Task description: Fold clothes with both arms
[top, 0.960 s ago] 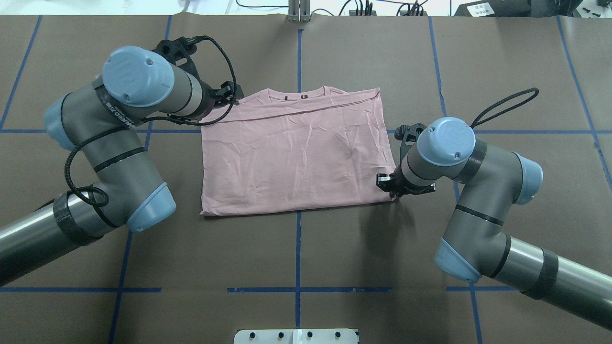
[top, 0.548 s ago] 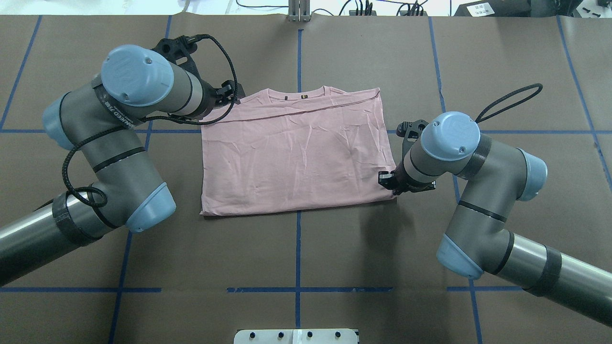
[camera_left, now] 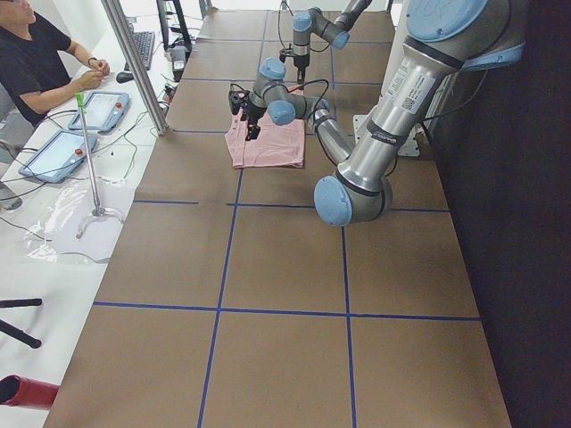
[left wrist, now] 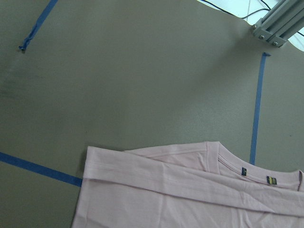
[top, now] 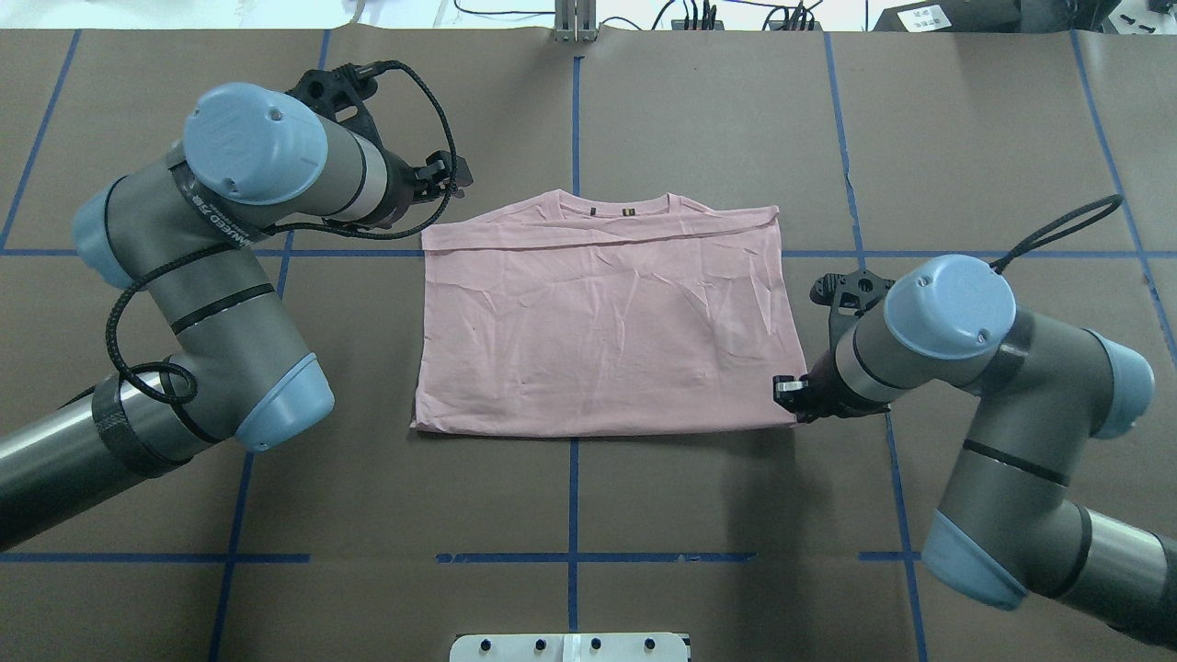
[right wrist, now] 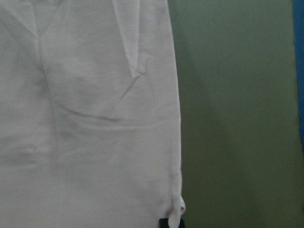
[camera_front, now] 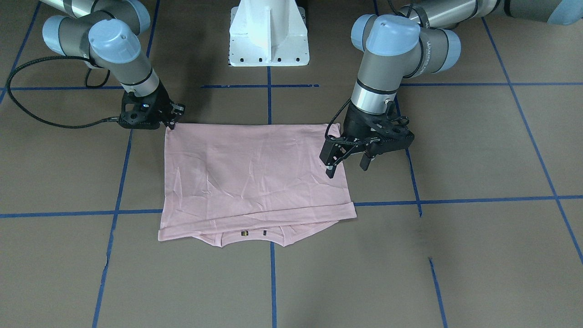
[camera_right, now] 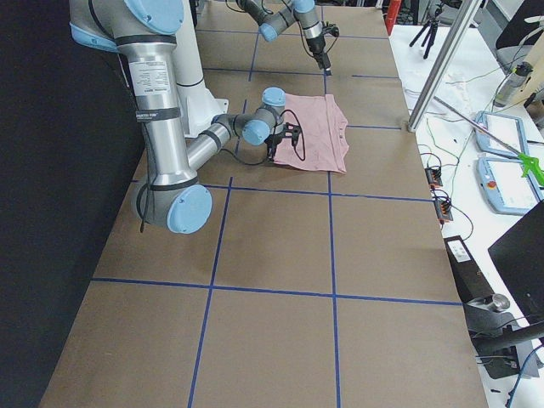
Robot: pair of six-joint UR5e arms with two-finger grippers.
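The pale pink T-shirt [top: 602, 317] lies folded flat, plain side up, with its collar at the far edge; it also shows in the front view [camera_front: 255, 177]. My right gripper [top: 791, 395] is low at the shirt's near right corner and shut on it [camera_front: 172, 122]. The right wrist view shows the shirt's edge [right wrist: 95, 118] and a black fingertip [right wrist: 171, 223] at the corner. My left gripper [camera_front: 346, 169] is open and empty, above the shirt's left edge, and sits by the far left corner overhead [top: 451, 179]. The left wrist view shows the collar corner [left wrist: 190, 190].
The white pedestal base [camera_front: 268, 36] stands at the table's near edge. The brown table cover [top: 965, 110] has blue tape lines. A metal post [top: 575, 23] stands at the far edge. An operator [camera_left: 36, 53] sits beyond the far side.
My right arm has pulled back to the right and toward the robot, and the shirt has slid with it. The left gripper has hardly moved, and the shirt's far left corner still lies near it.
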